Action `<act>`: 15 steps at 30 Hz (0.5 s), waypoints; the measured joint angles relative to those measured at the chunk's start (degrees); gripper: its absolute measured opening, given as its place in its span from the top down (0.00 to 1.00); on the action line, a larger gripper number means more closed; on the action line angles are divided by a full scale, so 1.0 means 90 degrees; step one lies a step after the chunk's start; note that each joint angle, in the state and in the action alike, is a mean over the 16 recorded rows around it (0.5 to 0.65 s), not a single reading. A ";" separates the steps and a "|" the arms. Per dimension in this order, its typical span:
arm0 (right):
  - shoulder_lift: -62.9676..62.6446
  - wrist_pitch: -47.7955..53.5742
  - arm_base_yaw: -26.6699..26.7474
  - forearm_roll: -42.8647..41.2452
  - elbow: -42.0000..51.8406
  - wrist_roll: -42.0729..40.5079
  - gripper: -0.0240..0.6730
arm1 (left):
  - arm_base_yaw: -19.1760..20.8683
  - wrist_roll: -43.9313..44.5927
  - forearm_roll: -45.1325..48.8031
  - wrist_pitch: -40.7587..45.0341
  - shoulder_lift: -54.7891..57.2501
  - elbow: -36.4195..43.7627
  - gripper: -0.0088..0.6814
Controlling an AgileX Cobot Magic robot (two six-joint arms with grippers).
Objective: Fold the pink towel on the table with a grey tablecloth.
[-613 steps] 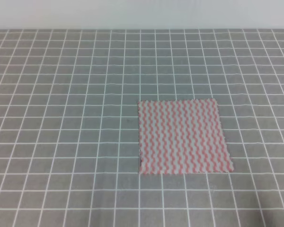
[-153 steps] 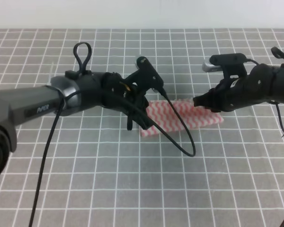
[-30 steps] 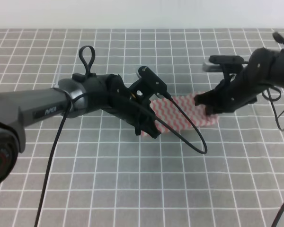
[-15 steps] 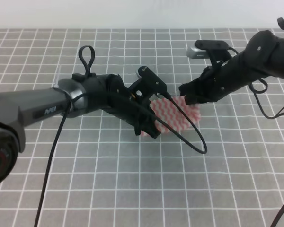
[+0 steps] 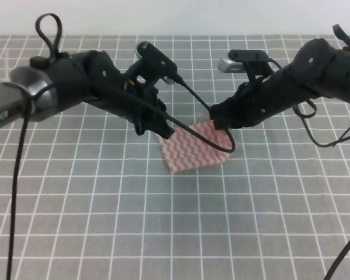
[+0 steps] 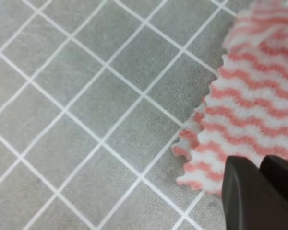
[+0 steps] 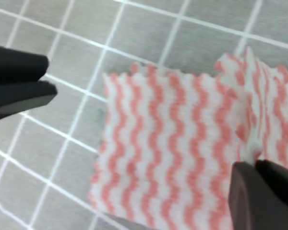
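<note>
I read no clear lettering; only my right gripper (image 5: 217, 119) pinches the pink towel (image 5: 193, 150).

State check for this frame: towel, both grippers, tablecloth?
pink towel: folded into a small patch, lying skewed on the table, right end pinched up.
left gripper: shut, at the towel's left edge.
right gripper: shut on the towel's right edge.
grey tablecloth: flat, smooth.
</note>
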 joint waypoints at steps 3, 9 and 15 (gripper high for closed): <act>0.0004 -0.0016 0.0068 0.0162 0.0000 -0.0127 0.99 | 0.0057 -0.0006 0.0002 0.0032 -0.0161 0.0000 0.91; 0.0039 -0.0109 0.0218 0.0465 0.0000 -0.0317 0.98 | 0.0111 -0.0025 0.0026 0.0096 -0.0400 -0.0001 0.91; 0.0111 -0.0325 0.0391 0.0686 0.0000 -0.0396 0.99 | 0.0147 -0.0067 0.0048 0.0153 -0.0600 -0.0001 0.91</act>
